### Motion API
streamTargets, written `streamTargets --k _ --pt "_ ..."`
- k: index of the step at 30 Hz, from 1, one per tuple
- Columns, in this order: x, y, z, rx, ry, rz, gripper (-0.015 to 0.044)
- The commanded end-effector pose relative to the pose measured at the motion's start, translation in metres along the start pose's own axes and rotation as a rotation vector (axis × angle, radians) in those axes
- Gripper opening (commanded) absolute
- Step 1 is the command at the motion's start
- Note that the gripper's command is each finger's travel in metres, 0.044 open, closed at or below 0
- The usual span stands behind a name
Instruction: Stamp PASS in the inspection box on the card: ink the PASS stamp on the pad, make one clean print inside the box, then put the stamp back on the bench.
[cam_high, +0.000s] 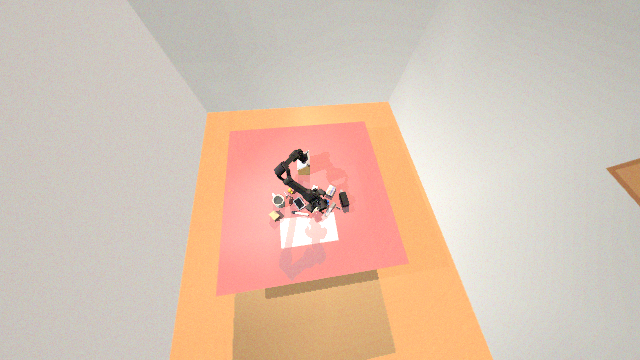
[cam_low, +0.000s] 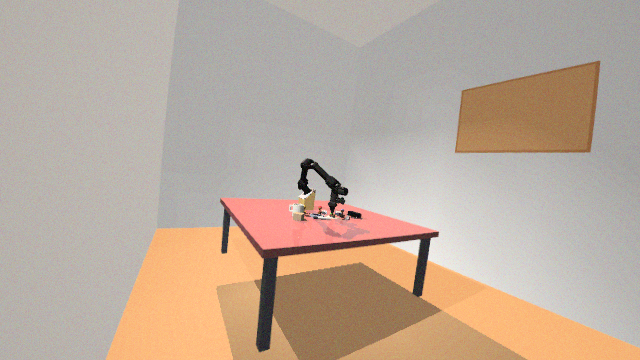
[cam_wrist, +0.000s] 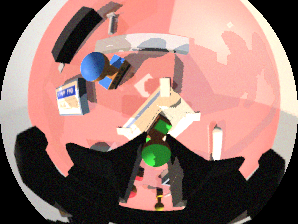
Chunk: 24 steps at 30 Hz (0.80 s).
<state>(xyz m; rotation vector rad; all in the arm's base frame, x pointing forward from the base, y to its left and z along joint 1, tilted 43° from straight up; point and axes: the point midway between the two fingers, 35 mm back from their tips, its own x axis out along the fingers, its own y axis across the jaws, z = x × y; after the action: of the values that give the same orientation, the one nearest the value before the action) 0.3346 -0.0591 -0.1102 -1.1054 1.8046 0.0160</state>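
Note:
My gripper points down, shut on the green-knobbed stamp. The stamp's dark base with a green patch is over the middle of the cream card. The card lies in a holder with white corner pieces. Whether the base touches the card cannot be told, and the inspection box and any print cannot be made out. A dark pad with a pale rim lies left of the gripper in the top view. A white box with a blue stamp-pad label is on the other side.
A blue-knobbed stamp, a black block and a pale curved strip are near the card. A white stick, a mug and a tan block are also on the table.

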Motion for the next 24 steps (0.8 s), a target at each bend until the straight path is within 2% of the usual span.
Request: streamTargets --k 1,24 --pt "-0.003 0.0 0.001 0.003 -0.002 -0.003 0.0" --pt "-0.032 -0.001 0.002 0.003 -0.004 -0.001 0.0"
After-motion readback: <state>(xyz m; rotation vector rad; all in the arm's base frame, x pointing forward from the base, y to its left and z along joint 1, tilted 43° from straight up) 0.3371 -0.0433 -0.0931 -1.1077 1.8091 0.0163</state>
